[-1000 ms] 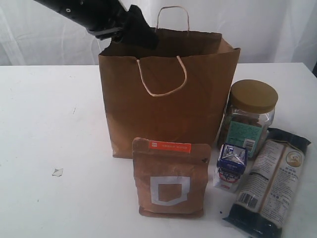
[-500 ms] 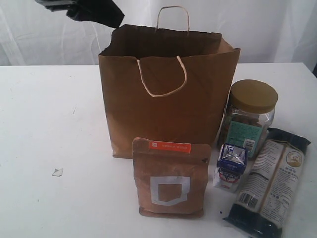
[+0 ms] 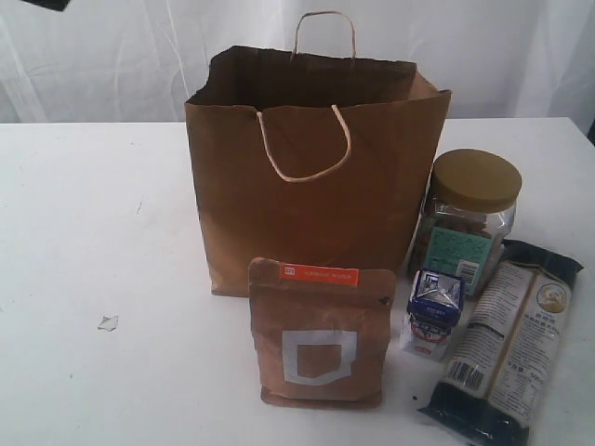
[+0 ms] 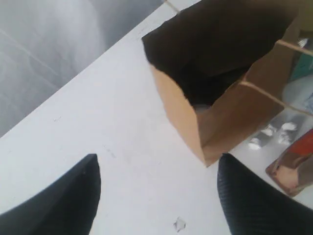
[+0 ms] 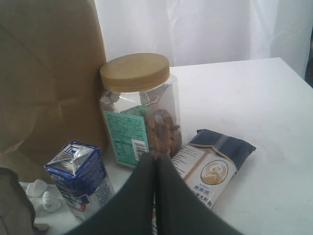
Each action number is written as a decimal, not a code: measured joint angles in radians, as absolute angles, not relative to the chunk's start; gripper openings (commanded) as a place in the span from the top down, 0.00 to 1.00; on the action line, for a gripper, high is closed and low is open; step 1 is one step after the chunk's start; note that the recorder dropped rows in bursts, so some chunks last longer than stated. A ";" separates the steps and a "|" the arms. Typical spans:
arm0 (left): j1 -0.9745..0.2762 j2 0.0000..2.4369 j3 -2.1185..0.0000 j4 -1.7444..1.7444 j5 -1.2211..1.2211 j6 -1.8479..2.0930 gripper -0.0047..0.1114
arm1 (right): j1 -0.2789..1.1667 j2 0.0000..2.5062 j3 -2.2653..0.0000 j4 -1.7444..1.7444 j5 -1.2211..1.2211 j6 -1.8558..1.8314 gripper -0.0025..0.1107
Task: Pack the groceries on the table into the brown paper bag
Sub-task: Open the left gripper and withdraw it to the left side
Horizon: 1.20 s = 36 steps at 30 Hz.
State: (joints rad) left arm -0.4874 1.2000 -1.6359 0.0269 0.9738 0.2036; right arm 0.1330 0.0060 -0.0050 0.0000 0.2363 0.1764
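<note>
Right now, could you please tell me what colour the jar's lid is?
Gold; the lid shows best in the right wrist view.

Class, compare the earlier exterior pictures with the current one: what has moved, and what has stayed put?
The left hand rose from the brown paper bag's mouth and drew away up-left, nearly leaving the exterior view, fingers apart and empty. The pouch, jar, carton and noodle packet stayed put.

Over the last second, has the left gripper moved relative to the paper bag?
Yes. The left gripper has lifted up and leftward, away from the brown paper bag rim, and is nearly out of the exterior view's top-left corner.
</note>
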 measured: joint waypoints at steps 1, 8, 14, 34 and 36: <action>-0.487 1.189 -1.636 0.061 0.994 0.188 0.36 | 0.133 0.006 -0.005 0.000 0.236 0.176 0.98; -0.487 1.122 -1.636 0.239 1.113 0.110 0.49 | 0.133 0.006 -0.005 0.000 0.236 0.176 0.98; -0.487 1.061 -1.610 0.376 1.127 0.066 0.50 | 0.133 0.006 -0.005 0.000 0.236 0.176 0.98; -0.487 0.938 -0.903 0.802 0.858 -0.572 0.50 | 0.133 0.006 -0.005 0.000 0.236 0.176 0.98; -0.487 0.938 -0.866 0.811 0.813 -0.649 0.50 | 0.133 0.006 -0.005 0.000 0.236 0.176 0.98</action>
State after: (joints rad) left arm -0.4874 0.9384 -0.8660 0.8113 0.8126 -0.6493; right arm 0.1330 0.0060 -0.0050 0.0000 0.2363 0.1764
